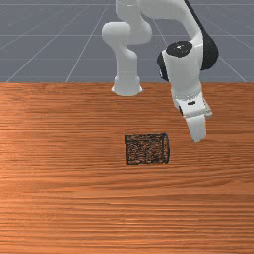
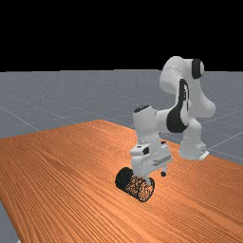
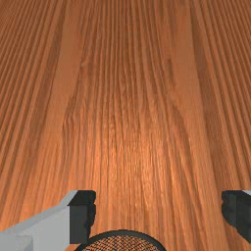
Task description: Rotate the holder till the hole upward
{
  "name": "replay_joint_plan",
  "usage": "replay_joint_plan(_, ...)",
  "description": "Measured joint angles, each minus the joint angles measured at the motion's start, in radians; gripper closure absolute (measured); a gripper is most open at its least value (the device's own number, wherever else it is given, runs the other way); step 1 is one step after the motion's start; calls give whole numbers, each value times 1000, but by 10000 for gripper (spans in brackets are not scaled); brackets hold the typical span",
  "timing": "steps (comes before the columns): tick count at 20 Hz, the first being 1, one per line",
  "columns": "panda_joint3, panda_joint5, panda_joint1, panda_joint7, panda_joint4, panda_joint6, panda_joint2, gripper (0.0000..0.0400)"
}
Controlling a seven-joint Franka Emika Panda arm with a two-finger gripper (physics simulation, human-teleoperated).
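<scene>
The gripper is nearest, fingers wide apart at the wrist view's bottom edge, holding nothing. Between them, at the bottom middle, curves the rim of the holder. In the front view it lies on its side near the centre, hole seemingly facing the right of the frame, towards the gripper. The step looks like taking hold by that end: line up level with the rim, close gently so the holder doesn't roll, then lift and swing it up over its base. The table right beneath could catch a low fingertip. The arm's base stands upper centre, behind the holder.
</scene>
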Motion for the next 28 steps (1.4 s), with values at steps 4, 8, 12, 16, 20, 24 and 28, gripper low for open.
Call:
replay_joint_plan(4,-131,-244,199,320,93,-77,27,3)
replay_joint_plan(8,-106,-223,198,286,242,-233,128,0)
replay_joint_plan(12,-161,-307,247,346,152,-83,136,0)
replay_joint_plan(16,-254,-440,340,439,342,-291,237,0)
replay_joint_plan(20,-198,-362,291,391,242,-138,199,0)
replay_joint_plan(24,-269,-459,375,481,362,-218,314,0)
replay_joint_plan(28,-324,-524,432,519,564,-382,429,0)
